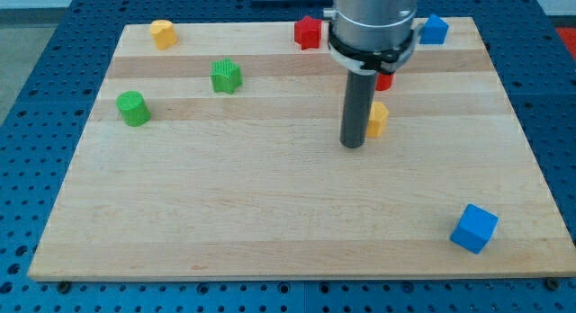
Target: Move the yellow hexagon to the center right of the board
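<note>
A yellow block [379,119], which looks like the hexagon, lies just right of the board's middle and is partly hidden behind my rod. My tip [352,145] rests on the board at the block's lower left, close against it; I cannot tell whether they touch. A second yellow block [162,32], of a rounded, heart-like shape, sits at the view's top left.
A red star [308,31] and a blue block [435,30] sit at the view's top. A red block [385,81] peeks out behind the rod. A green star [226,76] and a green cylinder [133,108] are at left. A blue cube [473,228] sits at bottom right.
</note>
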Robot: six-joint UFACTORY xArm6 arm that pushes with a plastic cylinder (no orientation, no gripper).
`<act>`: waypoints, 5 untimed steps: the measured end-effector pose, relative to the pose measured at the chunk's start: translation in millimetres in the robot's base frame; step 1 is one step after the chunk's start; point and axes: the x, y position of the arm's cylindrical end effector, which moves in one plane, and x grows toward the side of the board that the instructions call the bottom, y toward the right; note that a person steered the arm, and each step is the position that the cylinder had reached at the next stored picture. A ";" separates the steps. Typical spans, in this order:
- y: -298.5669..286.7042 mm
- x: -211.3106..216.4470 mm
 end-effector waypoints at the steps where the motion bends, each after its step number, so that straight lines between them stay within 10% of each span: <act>1: -0.9 -14.5; 5: 66.3 -26.4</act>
